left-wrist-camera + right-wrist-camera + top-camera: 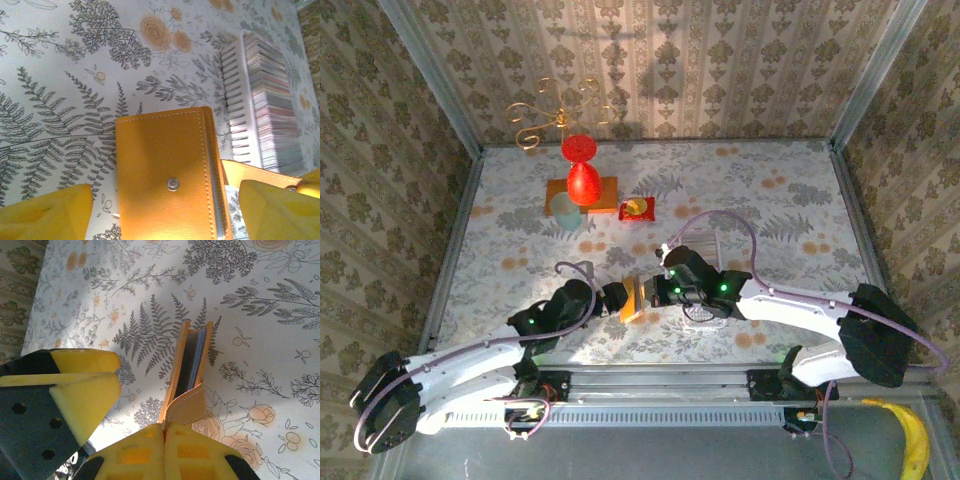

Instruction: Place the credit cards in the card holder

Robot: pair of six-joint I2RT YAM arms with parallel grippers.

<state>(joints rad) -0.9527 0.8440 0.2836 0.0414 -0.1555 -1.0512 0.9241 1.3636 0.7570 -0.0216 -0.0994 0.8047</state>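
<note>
Looking light yet stiff, the orange leather card holder (192, 360) is pinched by its soft strap (187, 407) in closed right gripper (164, 434) jaws; left gripper (162, 207) jaws stand open.

Red vase (582, 172) on orange mat (605, 196), gold wire ornament (556, 110), banana (913, 440) off-table.
</note>
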